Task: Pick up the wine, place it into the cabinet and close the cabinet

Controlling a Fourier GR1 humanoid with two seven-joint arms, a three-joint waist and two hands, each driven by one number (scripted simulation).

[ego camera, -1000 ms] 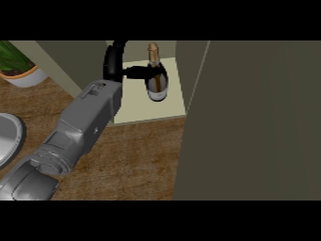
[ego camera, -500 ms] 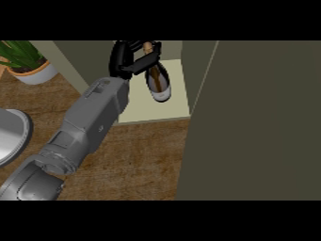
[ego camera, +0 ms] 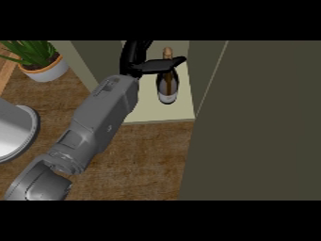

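The left robot hand (ego camera: 140, 67) is open at the neck of the wine bottle (ego camera: 167, 87), its black fingers crossing the neck from the left. The bottle is inside the open cabinet (ego camera: 145, 112), above its pale shelf; whether its base rests there I cannot tell. The grey forearm (ego camera: 104, 113) slants in from the near left. The cabinet door (ego camera: 274, 117) stands open at the right. A potted plant (ego camera: 36, 59) sits far left on the wooden surface (ego camera: 142, 160), with a round grey object (ego camera: 3, 132) nearer.
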